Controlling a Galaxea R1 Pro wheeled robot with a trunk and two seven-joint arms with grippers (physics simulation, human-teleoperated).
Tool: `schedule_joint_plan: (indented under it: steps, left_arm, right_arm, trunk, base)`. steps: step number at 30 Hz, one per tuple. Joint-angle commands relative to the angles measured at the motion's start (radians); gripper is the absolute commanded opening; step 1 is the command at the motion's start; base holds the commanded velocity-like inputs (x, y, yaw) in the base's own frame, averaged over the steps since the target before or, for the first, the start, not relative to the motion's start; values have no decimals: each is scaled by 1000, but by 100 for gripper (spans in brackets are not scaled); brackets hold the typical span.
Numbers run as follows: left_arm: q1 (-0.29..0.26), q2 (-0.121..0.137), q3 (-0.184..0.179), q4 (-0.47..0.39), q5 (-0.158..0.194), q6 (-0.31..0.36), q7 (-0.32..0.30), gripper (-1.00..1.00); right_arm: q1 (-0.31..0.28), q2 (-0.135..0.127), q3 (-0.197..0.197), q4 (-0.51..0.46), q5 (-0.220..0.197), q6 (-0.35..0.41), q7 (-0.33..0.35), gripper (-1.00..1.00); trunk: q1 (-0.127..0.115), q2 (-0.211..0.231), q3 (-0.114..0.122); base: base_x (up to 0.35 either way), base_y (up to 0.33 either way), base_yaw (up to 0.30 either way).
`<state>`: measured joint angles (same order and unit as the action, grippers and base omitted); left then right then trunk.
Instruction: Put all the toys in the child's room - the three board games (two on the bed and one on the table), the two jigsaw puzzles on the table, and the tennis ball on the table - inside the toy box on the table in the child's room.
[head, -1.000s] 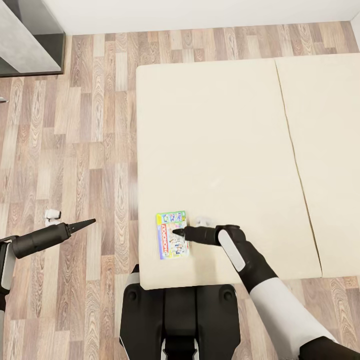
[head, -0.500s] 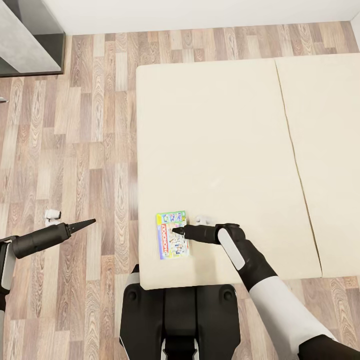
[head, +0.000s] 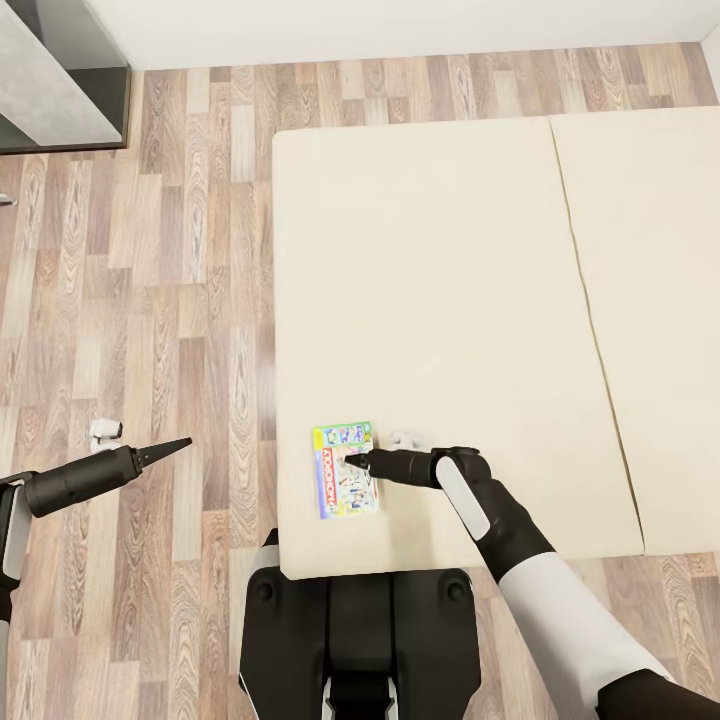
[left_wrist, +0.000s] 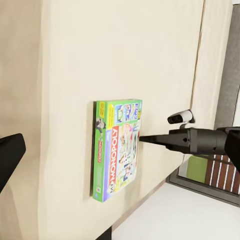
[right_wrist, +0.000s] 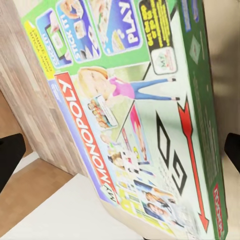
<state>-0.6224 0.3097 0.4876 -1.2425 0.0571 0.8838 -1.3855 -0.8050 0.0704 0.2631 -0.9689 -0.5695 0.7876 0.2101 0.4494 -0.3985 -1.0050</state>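
A white-and-green "Monopoly" board game (head: 338, 492) lies flat on the beige bed (head: 430, 250), near the bed's front left corner. My right gripper (head: 352, 463) reaches over the box from the right, its tip above the box's middle. In the right wrist view the box (right_wrist: 135, 115) lies close below, and the right gripper (right_wrist: 125, 150) is open, one finger at each side edge of that view. The left wrist view sees the box (left_wrist: 117, 147) side-on with the right gripper (left_wrist: 142, 140) pointing at it. My left gripper (head: 183, 442) hangs open over the floor, left of the bed.
Wood-plank floor (head: 180, 250) runs along the bed's left and far sides. A dark grey unit (head: 55, 75) stands at the far left corner. A seam (head: 590, 300) splits the mattress on the right. My base (head: 355, 620) stands against the bed's front edge.
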Motion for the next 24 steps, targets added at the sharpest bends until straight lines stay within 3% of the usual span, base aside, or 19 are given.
schedule_joint_plan:
  steps: [1,24]
  left_arm:
    - [0,0,0,0,1,10,-3,100]
    - [0,-1,0,0,1,10,-2,100]
  right_arm:
    - [0,0,-1,0,5,-1,5,100]
    - [0,0,0,5,5,-14,5,100]
  trunk:
    - [1,-2,-1]
    - [1,-2,-1]
  base:
    - [0,0,0]
    - [0,39,0]
